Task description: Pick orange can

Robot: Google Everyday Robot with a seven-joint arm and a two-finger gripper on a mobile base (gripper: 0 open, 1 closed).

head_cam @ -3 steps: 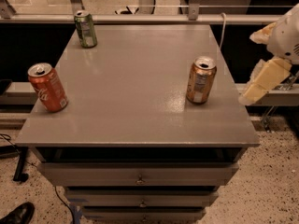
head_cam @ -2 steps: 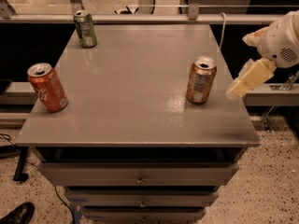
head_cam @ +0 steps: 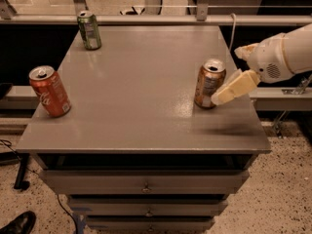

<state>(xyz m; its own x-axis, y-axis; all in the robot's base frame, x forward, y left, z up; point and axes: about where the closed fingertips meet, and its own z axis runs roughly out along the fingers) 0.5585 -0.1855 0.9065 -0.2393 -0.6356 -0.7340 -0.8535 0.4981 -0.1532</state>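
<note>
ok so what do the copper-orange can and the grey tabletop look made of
Copper-orange soda can: likely thin metal, glossy, silver top. Grey tabletop: smooth semi-gloss, perhaps painted metal or laminate; soft sheen shows. Cream gripper, open, sits right of the can.

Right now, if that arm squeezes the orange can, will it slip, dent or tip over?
The orange can stands upright and tall, so a sideways nudge from the tool, open close beside it, may tip it. Its shiny metal looks slippery; the top looks opened, so probably light and dentable.

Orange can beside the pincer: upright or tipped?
Upright: the orange can stands on its base on the table, silver top up. The open pincer is close beside it.
</note>
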